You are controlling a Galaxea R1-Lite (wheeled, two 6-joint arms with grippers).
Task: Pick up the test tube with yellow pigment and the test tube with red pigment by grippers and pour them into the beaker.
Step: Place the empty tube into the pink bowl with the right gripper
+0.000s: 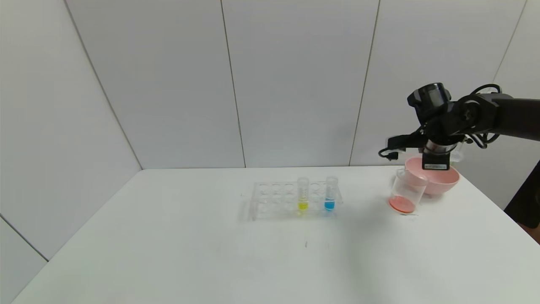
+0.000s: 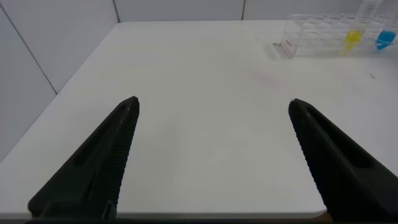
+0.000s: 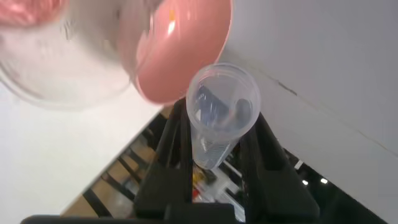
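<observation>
My right gripper [image 1: 438,162] hangs over the pink bowl at the back right. In the right wrist view the gripper [image 3: 219,121] is shut on a clear ridged-top test tube [image 3: 222,99], whose open mouth shows and which shows no red liquid. The beaker [image 1: 406,195] stands upright beside the bowl with red-orange liquid at its bottom; it also shows in the right wrist view [image 3: 62,59]. The yellow-pigment tube [image 1: 303,195] stands upright in the rack, also seen in the left wrist view [image 2: 354,36]. My left gripper [image 2: 214,106] is open and empty above the table's near left part.
The clear tube rack [image 1: 274,198] sits mid-table, with a blue-liquid tube [image 1: 330,194] to the right of the yellow one. The pink bowl [image 1: 443,179] stands behind the beaker near the right edge. A white wall rises behind the table.
</observation>
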